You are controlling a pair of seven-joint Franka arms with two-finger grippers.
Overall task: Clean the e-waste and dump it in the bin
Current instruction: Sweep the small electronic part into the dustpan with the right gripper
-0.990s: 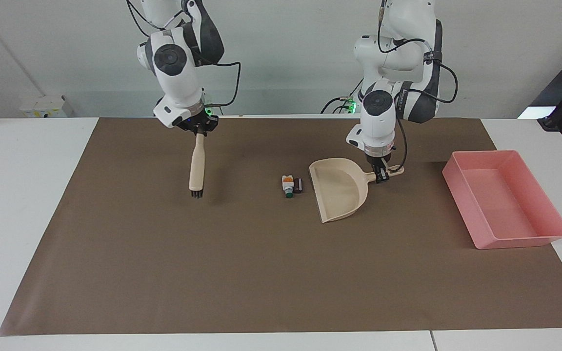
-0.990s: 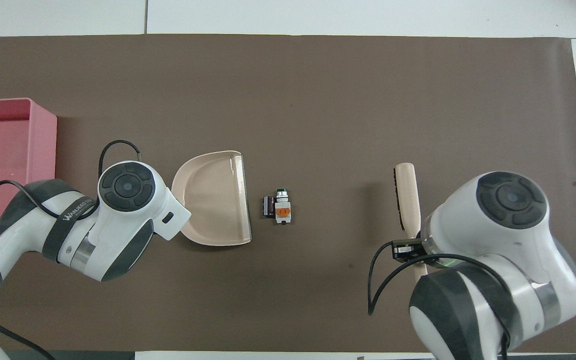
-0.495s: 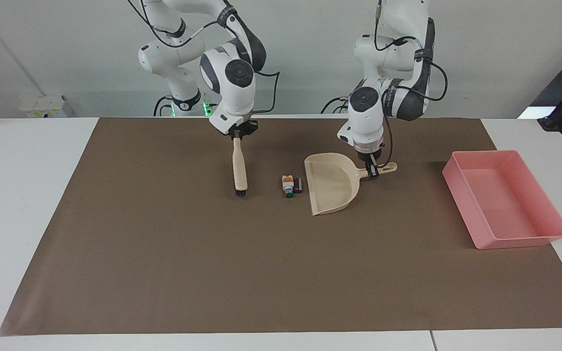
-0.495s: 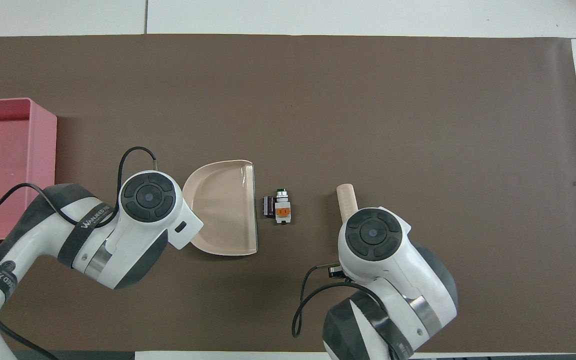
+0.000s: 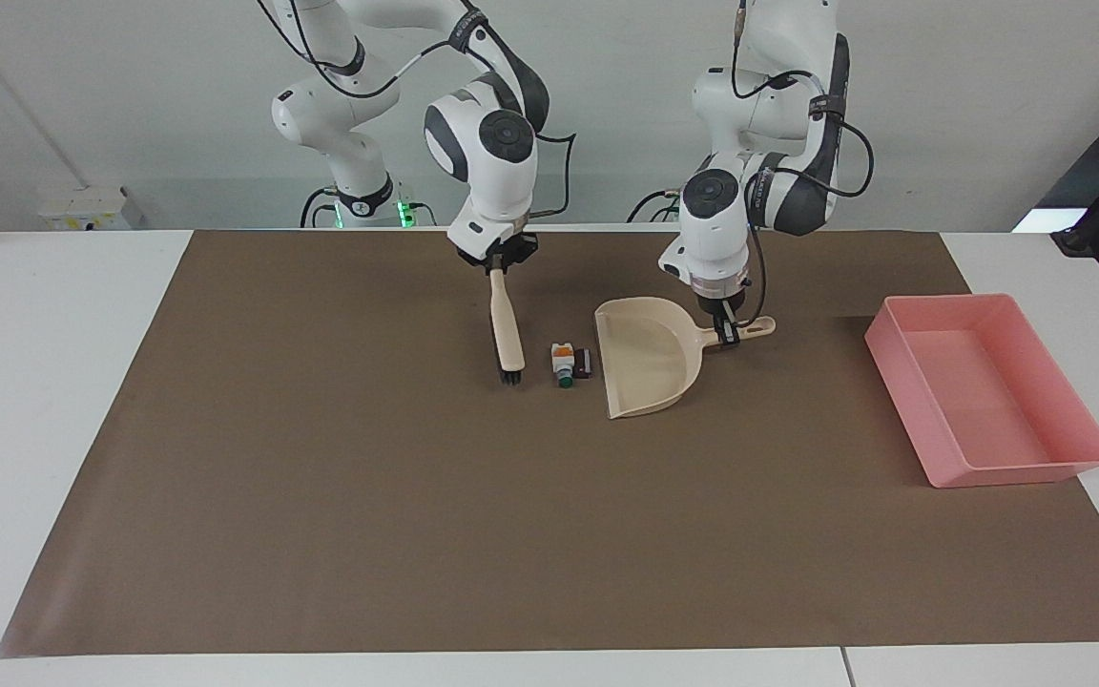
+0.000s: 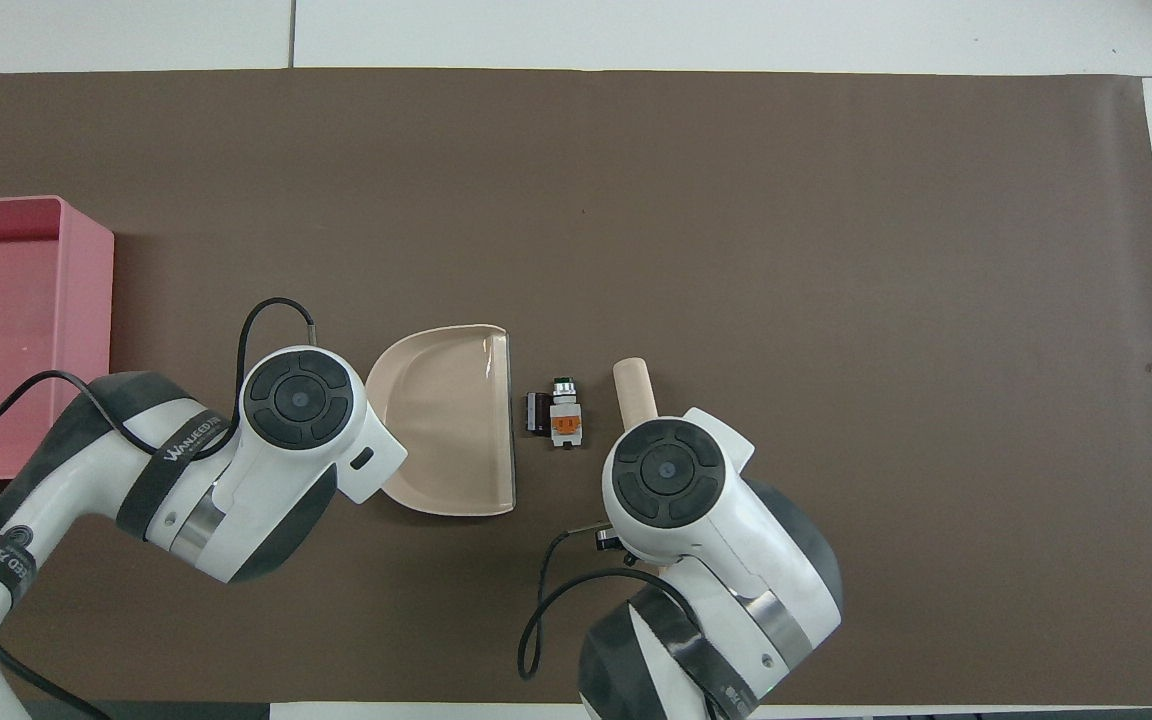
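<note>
From my station I see the e-waste [image 5: 570, 363] lying on the brown mat [image 5: 416, 496] near the middle of the table: a small white piece with orange and green parts [image 6: 566, 412], and touching it, on the side toward the left arm's end, a dark brown-black block [image 6: 538, 412]. Both rest flat on the mat, in the gap between the two tools.

My right gripper [image 5: 498, 262] is clamped tight on the top of the brush [image 5: 508, 334] handle. The brush is held slanted, nearer level than upright, its dark bristles down at the mat just beside the white piece, on the side toward the right arm's end. I cannot tell whether the bristles press on the mat or hover just above it. In the overhead view the right arm's wrist covers most of the brush, and only the pale end of it shows next to the e-waste.

My left gripper [image 5: 727, 334] is closed on the handle of the beige dustpan [image 5: 650, 367]. The pan sits on the mat with its straight open lip turned toward the e-waste, just beside the dark block but apart from it; a thin strip of mat shows between them. So the two pieces lie between brush and pan, close to both.

The bin [image 5: 988, 391], a shallow pink tray, stands at the left arm's end of the table, well apart from the dustpan, with nothing visible in it.
</note>
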